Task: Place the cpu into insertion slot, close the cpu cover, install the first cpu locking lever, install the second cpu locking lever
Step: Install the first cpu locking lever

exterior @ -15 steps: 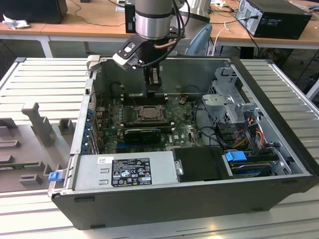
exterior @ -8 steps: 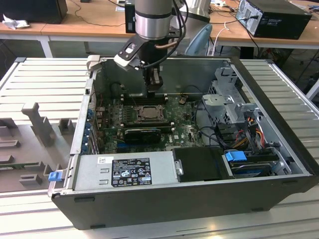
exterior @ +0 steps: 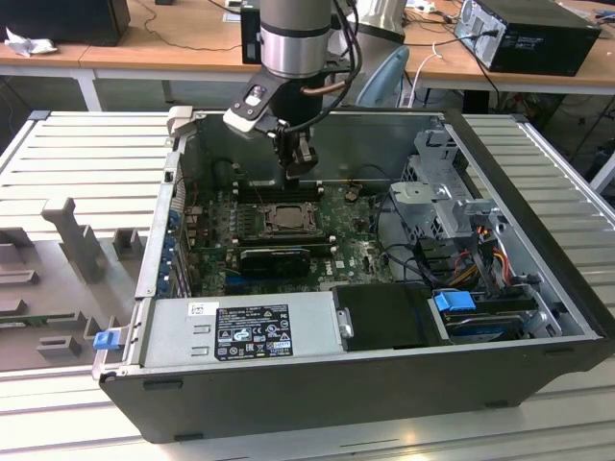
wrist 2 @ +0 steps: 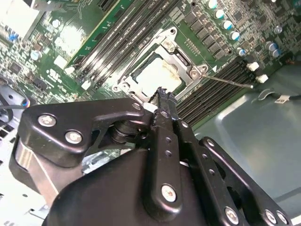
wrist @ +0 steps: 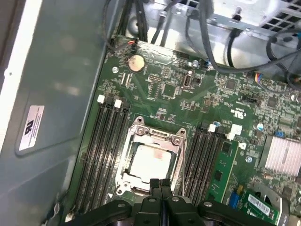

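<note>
Hovering over socket edge, gripper (wrist: 161,181) pinched together, empty. cpu (wrist: 146,162) lies in insertion slot (wrist: 128,160), cpu cover (wrist: 157,135) seemingly down. Risk: tips slipping off thin locking lever (wrist 2: 230,81), gouging board, cover left unlatched.

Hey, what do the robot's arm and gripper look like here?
The arm is a silver-grey cylinder with black cables looping beside it and a pale box mounted at its wrist. The gripper is black, built of jointed links with silvery screws, tapering to a narrow tip.
</note>
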{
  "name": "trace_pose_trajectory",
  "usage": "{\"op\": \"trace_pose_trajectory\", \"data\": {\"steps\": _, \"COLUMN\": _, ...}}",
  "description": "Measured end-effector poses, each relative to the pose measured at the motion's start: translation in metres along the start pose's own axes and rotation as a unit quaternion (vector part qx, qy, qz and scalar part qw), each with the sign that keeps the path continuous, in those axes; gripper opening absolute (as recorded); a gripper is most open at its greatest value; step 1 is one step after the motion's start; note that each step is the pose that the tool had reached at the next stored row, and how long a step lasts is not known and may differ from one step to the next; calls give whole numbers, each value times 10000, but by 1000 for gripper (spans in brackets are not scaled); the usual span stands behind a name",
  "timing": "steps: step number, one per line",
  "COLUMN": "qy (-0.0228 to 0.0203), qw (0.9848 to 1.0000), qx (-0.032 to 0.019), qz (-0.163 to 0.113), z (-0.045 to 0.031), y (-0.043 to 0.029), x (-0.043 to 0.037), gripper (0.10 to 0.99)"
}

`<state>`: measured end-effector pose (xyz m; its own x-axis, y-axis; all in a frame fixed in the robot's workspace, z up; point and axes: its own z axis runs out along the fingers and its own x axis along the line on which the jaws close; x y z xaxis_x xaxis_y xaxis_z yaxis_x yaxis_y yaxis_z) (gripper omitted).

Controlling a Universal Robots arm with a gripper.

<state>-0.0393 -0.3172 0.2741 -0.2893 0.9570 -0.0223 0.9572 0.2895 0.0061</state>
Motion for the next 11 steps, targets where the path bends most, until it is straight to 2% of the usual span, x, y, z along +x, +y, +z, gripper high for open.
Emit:
{"op": "trace_pose_trajectory", "data": {"steps": 3, "qy": 2, "qw": 9996, "qx": -6, "qz": -283, "z": 4, "y": 0, "x": 0, "gripper": 106}}
{"op": "trace_pose_trajectory", "data": {"steps": 5, "qy": 3, "qw": 9987, "qx": -11, "qz": -514, "z": 8, "y": 0, "x": 0, "gripper": 106}}
{"op": "trace_pose_trajectory", "data": {"steps": 9, "qy": 4, "qw": 9952, "qx": -26, "qz": -975, "z": 13, "y": 0, "x": 1, "gripper": 106}}
{"op": "trace_pose_trajectory", "data": {"steps": 10, "qy": 4, "qw": 9930, "qx": -35, "qz": -1179, "z": 16, "y": 0, "x": 1, "gripper": 106}}
{"op": "trace_pose_trajectory", "data": {"steps": 11, "qy": 4, "qw": 9916, "qx": -37, "qz": -1291, "z": 16, "y": 0, "x": 0, "gripper": 106}}
